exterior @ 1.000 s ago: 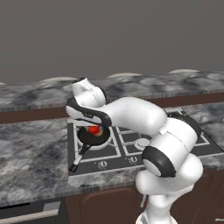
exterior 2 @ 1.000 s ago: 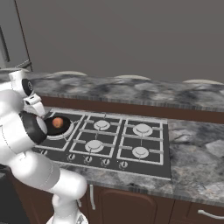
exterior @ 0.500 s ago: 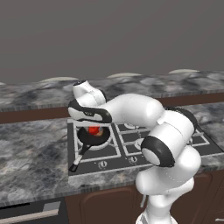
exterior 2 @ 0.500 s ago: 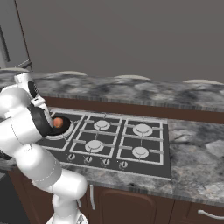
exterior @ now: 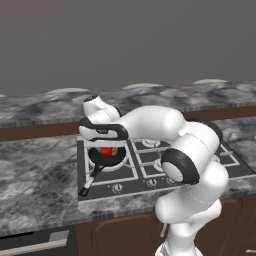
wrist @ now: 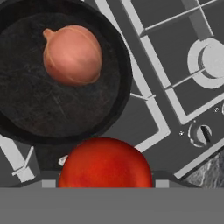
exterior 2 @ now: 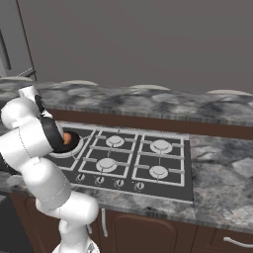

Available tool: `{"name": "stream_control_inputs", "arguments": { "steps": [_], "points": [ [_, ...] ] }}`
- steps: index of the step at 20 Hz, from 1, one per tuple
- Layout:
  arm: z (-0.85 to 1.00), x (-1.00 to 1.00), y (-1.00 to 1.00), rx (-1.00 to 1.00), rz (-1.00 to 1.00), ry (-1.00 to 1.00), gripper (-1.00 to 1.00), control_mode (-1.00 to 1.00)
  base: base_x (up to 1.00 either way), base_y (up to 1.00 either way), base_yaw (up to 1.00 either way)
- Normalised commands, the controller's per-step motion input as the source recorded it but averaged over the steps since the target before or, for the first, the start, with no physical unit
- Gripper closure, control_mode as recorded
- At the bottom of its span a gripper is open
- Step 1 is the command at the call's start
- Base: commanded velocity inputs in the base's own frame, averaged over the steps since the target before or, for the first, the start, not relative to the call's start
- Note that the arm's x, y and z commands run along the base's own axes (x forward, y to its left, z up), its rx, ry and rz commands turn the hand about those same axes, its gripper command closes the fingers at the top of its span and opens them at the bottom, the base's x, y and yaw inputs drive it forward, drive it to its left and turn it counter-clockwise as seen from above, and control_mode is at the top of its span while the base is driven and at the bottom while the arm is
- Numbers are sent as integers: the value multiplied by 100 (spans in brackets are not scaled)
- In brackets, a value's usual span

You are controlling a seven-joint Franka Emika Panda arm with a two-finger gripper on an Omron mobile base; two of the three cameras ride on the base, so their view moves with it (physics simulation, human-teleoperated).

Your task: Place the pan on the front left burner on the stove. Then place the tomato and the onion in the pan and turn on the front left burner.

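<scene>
plain grey wall [exterior: 125, 40] behind, mottled grey marble countertop [exterior: 35, 170] running the whole width, dark brown wood cabinets [exterior 2: 148, 232] underneath with silver handles [exterior 2: 237, 241], flat even lighting

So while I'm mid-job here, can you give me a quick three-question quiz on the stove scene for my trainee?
1. True or false: the onion lies inside the pan.
2. Where does the pan sit? A) at the front left of the stove; B) on the stone counter; C) at the stove's back right.
3. Fill in: the red thing right at the hand, above the pan's edge, is the ____.

Key: 1 true; 2 A; 3 tomato.
</scene>
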Motion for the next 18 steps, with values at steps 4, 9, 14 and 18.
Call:
{"name": "stream_control_inputs", "arguments": {
  "steps": [4,9,14,18],
  "points": [
    [-25,9,0,2,0,0,100,-100,0,0,0],
    [-19,2,0,6,0,-2,100,-100,0,0,0],
    [-7,19,0,5,0,-5,100,-100,0,0,0],
    [-9,14,0,1,0,-7,100,-100,0,0,0]
  ]
}}
